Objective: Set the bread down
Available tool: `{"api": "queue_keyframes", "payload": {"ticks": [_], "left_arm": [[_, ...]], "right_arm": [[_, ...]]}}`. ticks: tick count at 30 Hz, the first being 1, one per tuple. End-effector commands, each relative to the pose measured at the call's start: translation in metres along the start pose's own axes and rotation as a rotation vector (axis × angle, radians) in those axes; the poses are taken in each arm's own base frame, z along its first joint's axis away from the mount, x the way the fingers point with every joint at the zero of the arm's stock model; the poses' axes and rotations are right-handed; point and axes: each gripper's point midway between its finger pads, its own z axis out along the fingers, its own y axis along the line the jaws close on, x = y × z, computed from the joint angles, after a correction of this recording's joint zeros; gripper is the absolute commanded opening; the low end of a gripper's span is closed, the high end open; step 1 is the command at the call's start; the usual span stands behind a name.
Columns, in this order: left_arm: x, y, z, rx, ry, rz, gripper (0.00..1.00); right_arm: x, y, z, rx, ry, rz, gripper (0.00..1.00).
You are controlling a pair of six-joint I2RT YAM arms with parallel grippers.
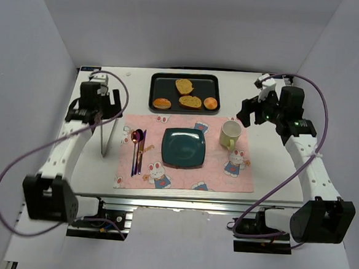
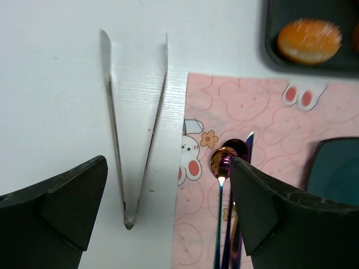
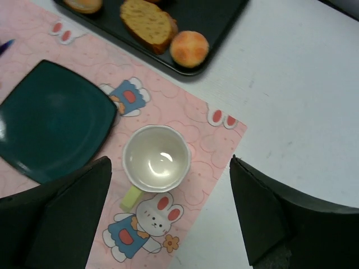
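Two toasted bread slices lie in the black tray at the back, between two round buns. One slice and a bun show in the right wrist view. The teal plate sits bare on the pink placemat. My left gripper is open and empty above the metal tongs. My right gripper is open and empty above the cup.
Purple cutlery lies on the placemat left of the plate. The tongs lie on the white table just left of the placemat. White walls stand on three sides of the table.
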Motion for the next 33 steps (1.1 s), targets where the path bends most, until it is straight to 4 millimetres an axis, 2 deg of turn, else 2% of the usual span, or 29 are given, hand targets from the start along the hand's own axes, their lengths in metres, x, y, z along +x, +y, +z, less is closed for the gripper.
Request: {"api": "queue_keyframes", "payload": {"ticks": [1,2,3,4,5,6,7,8,9,10,13,14,18,19,20,21,22,25,28,32,33], "left_arm": [[0.003,0.015,-0.021,-0.076,-0.124,-0.138,0.98],[0.019,0.023,-0.023,-0.105,-0.113,-0.141,0.98],[0.033,0.028,-0.022,-0.116,-0.077,-0.138,0.95],[0.033,0.027,-0.022,-0.106,-0.075,-0.127,0.87],[0.046,0.027,-0.019,-0.101,-0.023,-0.111,0.73],[0.053,0.037,-0.018,-0.114,0.011,-0.097,0.56],[0.058,0.038,-0.016,-0.119,0.038,-0.084,0.2],[0.067,0.044,-0.012,-0.134,0.091,-0.061,0.11],[0.07,0.046,-0.011,-0.145,0.114,-0.05,0.11],[0.073,0.047,-0.008,-0.146,0.132,-0.04,0.22],[0.079,0.05,0.003,-0.148,0.191,-0.03,0.78],[0.081,0.05,0.007,-0.146,0.209,-0.023,0.81],[0.098,0.049,0.034,-0.119,0.31,0.039,0.84],[0.11,0.046,0.051,-0.093,0.365,0.05,0.83],[0.108,0.047,0.051,-0.087,0.362,0.083,0.83],[0.115,0.048,0.059,-0.084,0.387,0.091,0.82],[0.111,0.047,0.066,-0.074,0.367,0.104,0.82],[0.112,0.044,0.08,-0.042,0.352,0.131,0.81],[0.123,0.044,0.093,-0.015,0.38,0.14,0.77],[0.135,0.044,0.098,0.027,0.402,0.101,0.71],[0.136,0.046,0.099,0.03,0.397,0.087,0.67]], "right_arm": [[-0.02,0.024,-0.015,-0.15,-0.12,-0.068,0.9],[-0.017,0.028,-0.024,-0.238,-0.146,-0.122,0.83],[-0.017,0.052,-0.029,-0.385,-0.199,-0.183,0.62],[-0.016,0.06,-0.03,-0.433,-0.214,-0.189,0.47],[-0.016,0.067,-0.032,-0.48,-0.225,-0.19,0.32],[-0.016,0.078,-0.035,-0.553,-0.25,-0.191,0.2],[-0.013,0.081,-0.035,-0.581,-0.257,-0.199,0.07],[-0.012,0.085,-0.035,-0.604,-0.262,-0.202,0.07],[-0.01,0.087,-0.034,-0.63,-0.261,-0.194,0.09],[-0.009,0.088,-0.034,-0.641,-0.257,-0.184,0.36],[-0.002,0.085,-0.027,-0.656,-0.222,-0.162,0.85],[0.001,0.087,-0.029,-0.667,-0.199,-0.146,0.89],[0.007,0.085,-0.026,-0.658,-0.189,-0.164,0.89],[0.01,0.084,-0.025,-0.65,-0.191,-0.174,0.89],[0.011,0.084,-0.024,-0.647,-0.191,-0.175,0.9],[0.012,0.084,-0.024,-0.643,-0.193,-0.18,0.9],[0.013,0.084,-0.024,-0.641,-0.193,-0.182,0.9],[0.015,0.084,-0.023,-0.642,-0.187,-0.175,0.9],[0.015,0.082,-0.021,-0.633,-0.183,-0.178,0.89],[0.013,0.082,-0.022,-0.632,-0.182,-0.177,0.89],[0.013,0.072,-0.024,-0.601,-0.186,-0.172,0.89]]}}
